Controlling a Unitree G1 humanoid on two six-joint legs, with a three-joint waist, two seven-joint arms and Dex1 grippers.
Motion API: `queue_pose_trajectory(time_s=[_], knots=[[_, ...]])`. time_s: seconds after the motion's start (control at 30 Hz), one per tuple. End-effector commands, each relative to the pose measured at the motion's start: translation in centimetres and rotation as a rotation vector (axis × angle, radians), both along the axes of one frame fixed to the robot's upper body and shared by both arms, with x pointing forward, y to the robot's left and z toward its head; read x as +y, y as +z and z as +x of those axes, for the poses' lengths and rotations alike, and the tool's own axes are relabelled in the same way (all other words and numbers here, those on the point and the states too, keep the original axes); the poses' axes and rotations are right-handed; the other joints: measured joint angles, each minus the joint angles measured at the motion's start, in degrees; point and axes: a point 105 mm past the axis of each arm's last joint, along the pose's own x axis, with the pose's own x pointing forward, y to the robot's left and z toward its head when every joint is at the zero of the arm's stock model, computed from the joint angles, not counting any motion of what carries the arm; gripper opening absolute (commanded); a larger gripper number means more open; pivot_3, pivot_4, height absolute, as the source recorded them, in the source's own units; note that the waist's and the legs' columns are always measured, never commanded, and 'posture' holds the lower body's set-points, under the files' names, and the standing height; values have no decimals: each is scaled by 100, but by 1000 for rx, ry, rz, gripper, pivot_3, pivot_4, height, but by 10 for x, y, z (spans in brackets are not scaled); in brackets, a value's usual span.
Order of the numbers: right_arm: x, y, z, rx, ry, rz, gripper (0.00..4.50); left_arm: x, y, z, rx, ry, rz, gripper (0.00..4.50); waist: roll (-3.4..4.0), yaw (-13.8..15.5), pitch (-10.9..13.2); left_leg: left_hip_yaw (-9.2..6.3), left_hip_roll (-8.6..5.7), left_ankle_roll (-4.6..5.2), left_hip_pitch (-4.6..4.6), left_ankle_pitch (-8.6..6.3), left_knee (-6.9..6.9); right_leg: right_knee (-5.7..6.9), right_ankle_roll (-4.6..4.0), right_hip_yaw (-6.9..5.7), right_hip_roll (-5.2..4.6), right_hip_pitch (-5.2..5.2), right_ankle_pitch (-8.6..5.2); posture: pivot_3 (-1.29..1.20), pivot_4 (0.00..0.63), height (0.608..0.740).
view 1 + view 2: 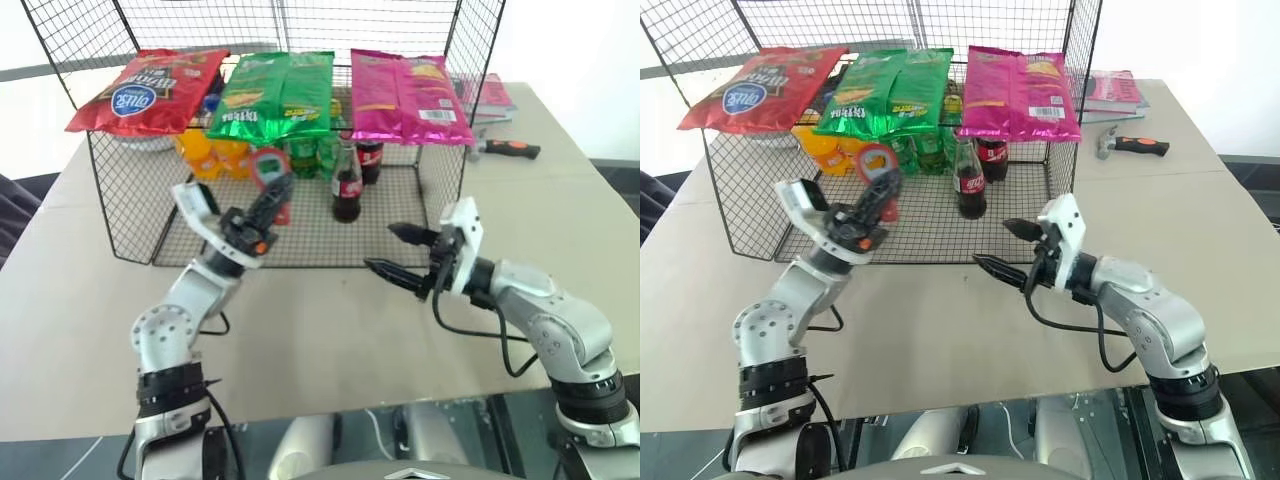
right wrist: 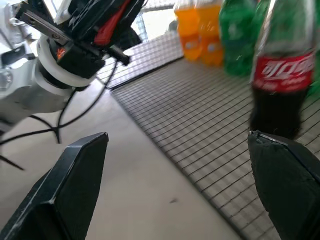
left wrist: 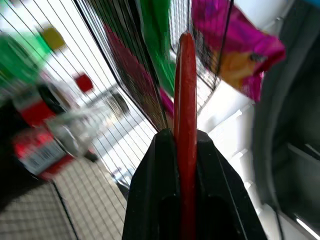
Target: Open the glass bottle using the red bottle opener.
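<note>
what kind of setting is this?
Likely a mock shop shelf in a lab: a black wire-mesh rack on a beige table, foil crisp bags on top, green and orange soda bottles underneath.

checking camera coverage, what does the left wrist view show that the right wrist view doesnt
Left wrist view: the red bottle opener seen edge-on, clamped between the left gripper fingers, with the pink chip bag on top of the wire rack.

Right wrist view: the right gripper with its fingers wide open and nothing between them, plus the orange soda bottles and the table.

Both: the glass bottle standing on the wire rack floor, green bottles beside it, and the opener in the left gripper.
</note>
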Motion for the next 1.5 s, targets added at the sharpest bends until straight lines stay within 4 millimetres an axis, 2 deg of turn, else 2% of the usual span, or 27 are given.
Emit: queue_pose_trajectory(time_s=[0.03,0.17,0.37,0.4,0.43,0.63,0.73,1.17,1.2,1.23,1.37,1.5], knots=[[17,18,-4,95,80,12,4500,-28,8,-12,-59,-150,29,31,0,-12,0,-1,0,0,0,0,0,0,-1,-1,0,0,0,0,150,740],[37,36,-9,206,183,99,4500,-48,4,-19,-64,-281,50,31,0,-52,0,-2,0,1,-2,0,-1,-2,-1,-1,1,0,0,0,150,740],[43,48,-19,290,265,155,4500,-49,5,-17,-80,-310,47,31,1,-76,0,-3,-2,2,-9,-1,-1,-9,-1,0,-1,-6,0,0,150,740],[43,48,-20,294,269,155,3976,-49,5,-17,-82,-312,48,0,1,-87,0,-3,-2,2,-13,0,-1,-7,-1,0,-1,-11,0,0,150,740],[42,48,-21,298,271,154,3753,-49,4,-17,-83,-314,50,0,1,-94,0,-3,-1,2,-13,0,-1,-5,-1,-1,0,-12,0,0,150,740],[40,45,-18,316,251,148,860,-47,1,-19,-81,-335,55,0,1,-119,0,-2,-1,2,-13,-1,-1,-4,0,0,1,-12,0,0,150,740],[41,46,-17,328,249,159,46,-48,-1,-20,-76,-354,59,0,1,-122,0,-1,-1,3,-13,-1,-1,-4,0,0,1,-12,0,0,150,740],[45,42,-15,351,242,162,46,-53,-8,-27,-73,-414,90,0,2,-121,0,-2,-1,3,-14,-1,-2,-4,0,0,1,-13,0,0,150,740],[45,42,-15,351,242,159,0,-53,-7,-26,-77,-411,91,840,2,-121,0,-2,-1,3,-14,-1,-2,-4,0,0,1,-13,0,0,150,740],[45,41,-15,351,243,156,0,-52,-7,-24,-79,-395,95,1063,2,-120,1,-2,-1,3,-14,-1,-2,-4,0,0,1,-13,0,0,150,740],[44,40,-16,351,245,144,0,-46,-5,-15,-87,-344,102,2916,2,-119,1,-2,-1,3,-15,-1,-2,-5,0,0,1,-14,0,0,150,740],[44,40,-18,347,250,136,0,-39,-1,-13,-107,-322,107,2916,2,-120,1,-2,-1,3,-22,-1,-2,-4,0,0,0,-24,0,0,150,740]])
